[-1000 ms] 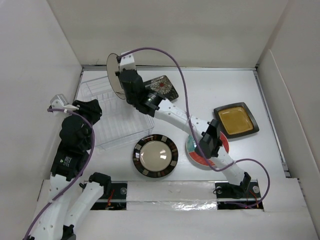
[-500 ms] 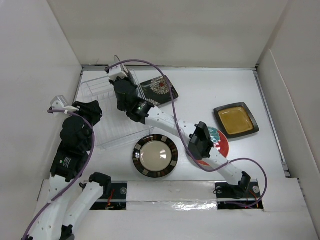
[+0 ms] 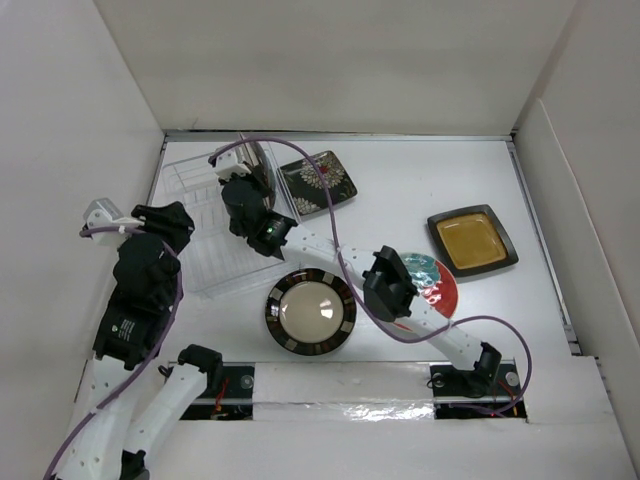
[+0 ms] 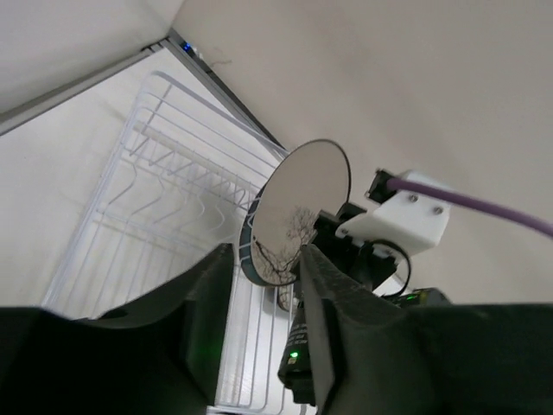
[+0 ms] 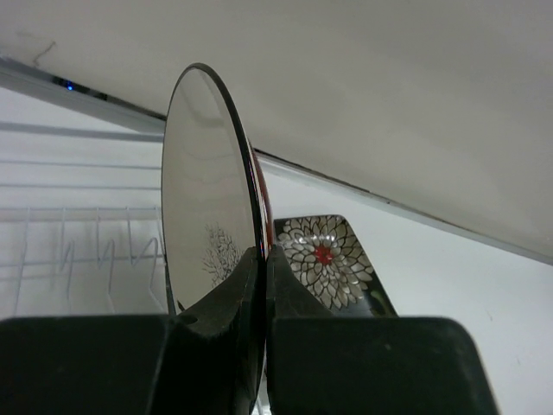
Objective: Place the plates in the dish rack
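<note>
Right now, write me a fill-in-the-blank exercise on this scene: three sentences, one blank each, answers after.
1. The cream plate that the right gripper holds on edge over the dish rack bears a drawing of a ____.
2. The left gripper, its jaws apart, holds ____.
3. The floral plate lying flat beside the rack is ____ in shape.

Missing words: tree; nothing; square.
</note>
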Robot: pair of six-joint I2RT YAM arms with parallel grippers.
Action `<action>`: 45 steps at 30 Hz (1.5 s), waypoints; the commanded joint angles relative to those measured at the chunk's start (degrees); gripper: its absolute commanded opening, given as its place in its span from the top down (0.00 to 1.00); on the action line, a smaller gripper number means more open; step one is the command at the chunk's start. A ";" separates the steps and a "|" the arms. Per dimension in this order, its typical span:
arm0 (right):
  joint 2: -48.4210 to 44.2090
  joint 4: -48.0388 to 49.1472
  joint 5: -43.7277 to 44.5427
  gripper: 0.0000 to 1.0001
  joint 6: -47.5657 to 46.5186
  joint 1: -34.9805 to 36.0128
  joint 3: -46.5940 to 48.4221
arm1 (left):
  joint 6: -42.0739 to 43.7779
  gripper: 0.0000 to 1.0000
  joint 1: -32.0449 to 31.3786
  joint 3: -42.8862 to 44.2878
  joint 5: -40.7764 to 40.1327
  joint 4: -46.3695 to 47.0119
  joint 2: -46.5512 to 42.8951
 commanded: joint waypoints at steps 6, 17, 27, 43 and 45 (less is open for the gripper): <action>-3.30 -2.45 -5.02 1.00 19.77 -0.23 -3.27 | -5.50 0.55 -0.68 7.16 -9.37 -4.06 0.94; -9.01 -7.56 -11.99 0.55 33.70 -0.23 -10.66 | 1.35 0.51 -0.68 2.77 -3.84 5.95 -3.38; -27.63 -8.01 -26.83 0.13 39.59 -2.52 -23.19 | 6.89 0.49 -0.68 -1.44 -0.15 9.81 -5.13; -74.91 -4.11 -51.86 1.00 49.51 -10.24 -92.83 | 11.46 0.76 -0.68 -5.05 10.30 13.51 -2.49; -76.95 -8.32 -55.48 1.00 52.23 -10.25 -98.09 | 11.81 0.75 -0.68 -5.05 11.28 13.94 -2.40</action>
